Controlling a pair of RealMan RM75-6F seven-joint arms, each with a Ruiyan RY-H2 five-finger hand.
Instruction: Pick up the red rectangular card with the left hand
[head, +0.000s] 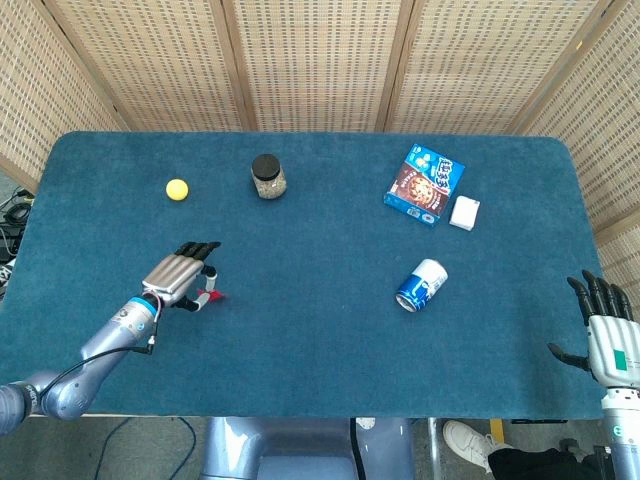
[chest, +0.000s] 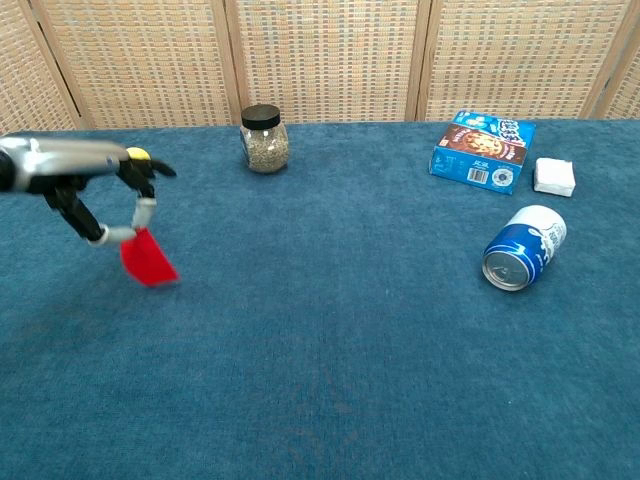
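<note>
The red rectangular card (chest: 148, 259) hangs tilted in the air above the blue table cloth, pinched at its top edge by my left hand (chest: 108, 197). In the head view only a sliver of the red card (head: 213, 296) shows beside the left hand (head: 180, 277), which hides the rest. My right hand (head: 606, 325) stays at the table's near right corner, fingers spread, holding nothing.
A yellow ball (head: 177, 189) and a dark-lidded jar (head: 267, 177) sit behind the left hand. A blue snack box (head: 424, 184), a small white box (head: 464, 212) and a tipped blue can (head: 420, 285) lie on the right half.
</note>
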